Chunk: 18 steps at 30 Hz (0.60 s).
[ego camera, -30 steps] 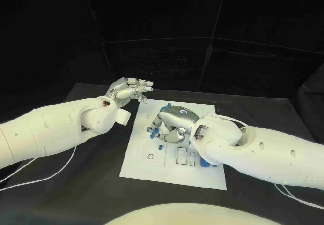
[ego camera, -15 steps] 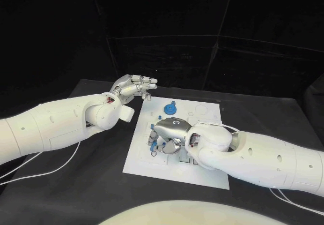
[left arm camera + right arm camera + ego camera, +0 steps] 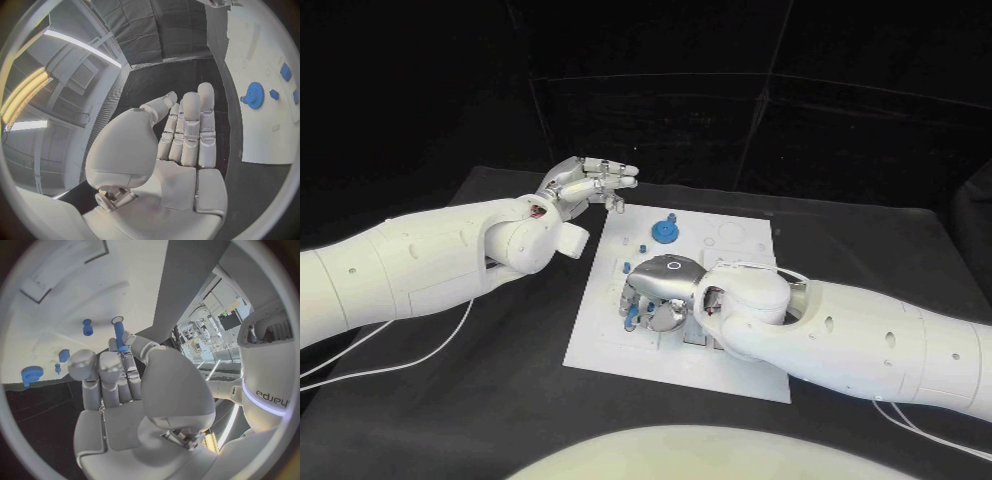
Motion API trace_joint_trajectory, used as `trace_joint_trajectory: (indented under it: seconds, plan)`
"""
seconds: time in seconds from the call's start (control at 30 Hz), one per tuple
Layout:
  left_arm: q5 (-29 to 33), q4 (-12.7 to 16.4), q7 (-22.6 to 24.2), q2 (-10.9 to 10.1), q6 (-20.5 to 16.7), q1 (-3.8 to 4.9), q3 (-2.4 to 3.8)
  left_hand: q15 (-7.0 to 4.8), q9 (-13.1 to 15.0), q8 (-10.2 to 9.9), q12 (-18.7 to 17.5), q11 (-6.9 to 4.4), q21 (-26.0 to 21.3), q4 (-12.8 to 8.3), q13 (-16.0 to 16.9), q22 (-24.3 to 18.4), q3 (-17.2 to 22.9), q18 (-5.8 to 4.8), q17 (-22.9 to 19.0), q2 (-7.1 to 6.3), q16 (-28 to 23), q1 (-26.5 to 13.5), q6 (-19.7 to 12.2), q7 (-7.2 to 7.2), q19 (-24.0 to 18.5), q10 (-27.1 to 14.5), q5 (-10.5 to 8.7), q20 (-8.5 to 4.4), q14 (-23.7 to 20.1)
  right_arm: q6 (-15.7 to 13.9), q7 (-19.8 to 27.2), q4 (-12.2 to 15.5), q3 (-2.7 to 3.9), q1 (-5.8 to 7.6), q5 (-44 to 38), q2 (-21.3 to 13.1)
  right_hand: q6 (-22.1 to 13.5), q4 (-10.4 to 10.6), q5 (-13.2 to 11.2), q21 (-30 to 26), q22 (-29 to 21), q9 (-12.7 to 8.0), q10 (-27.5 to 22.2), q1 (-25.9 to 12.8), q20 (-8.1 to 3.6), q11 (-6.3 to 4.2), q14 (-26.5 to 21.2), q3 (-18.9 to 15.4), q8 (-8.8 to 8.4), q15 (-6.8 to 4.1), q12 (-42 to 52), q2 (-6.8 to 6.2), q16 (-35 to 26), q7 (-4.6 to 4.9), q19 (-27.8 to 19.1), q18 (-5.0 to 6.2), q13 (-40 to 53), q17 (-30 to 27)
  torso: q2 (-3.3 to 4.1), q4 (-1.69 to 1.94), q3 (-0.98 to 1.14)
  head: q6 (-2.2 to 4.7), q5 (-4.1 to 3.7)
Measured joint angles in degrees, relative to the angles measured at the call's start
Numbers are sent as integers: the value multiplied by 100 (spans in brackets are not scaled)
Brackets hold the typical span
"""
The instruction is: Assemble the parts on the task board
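Note:
The white task board (image 3: pixel 610 350) lies mid-table. My right hand (image 3: pixel 661 290) hovers low over its middle and pinches a long blue peg (image 3: pixel 119 336) between thumb and finger. The peg's tip sits at a round hole (image 3: pixel 117 319) in the board (image 3: pixel 56 300). A short blue peg (image 3: pixel 87 326) stands beside that hole. At the board's far end lies a blue gear (image 3: pixel 665 232), with small blue parts (image 3: pixel 642 248) close by. My left hand (image 3: pixel 589 185) is raised beyond the board's far left corner, fingers straight and together (image 3: pixel 187 130), holding nothing.
Rectangular recesses (image 3: pixel 37 287) are cut into the board. The gear (image 3: pixel 254 95) and small blue parts (image 3: pixel 285 71) show beside my left hand. White cables (image 3: pixel 401 365) trail over the black table on the left.
My right hand has moved toward the board's near side, uncovering the blue gear. The left hand has stayed about where it was.

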Motion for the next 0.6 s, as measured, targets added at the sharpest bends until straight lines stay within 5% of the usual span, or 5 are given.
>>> trace_joint_trajectory:
  seconds: [0.6]
  plan:
    - [0, -2, 0, 0, 5, 0, 0, 0, 0, 0, 0, 0, 0, 0, 1, 1, 0, 0, -4, 0, 0, 0, 0, 0, 0, 0, 0, 0, 0, 203, -65, -119, -10, -42, -230, 143, -1, 3, -7, 0, 0, -6, 0, -2, 0, 0, 0, -5, -1, 0, -3, -2, 0, -1, 0, 0, 6, -1, 2, -2, 0, -28, 8]
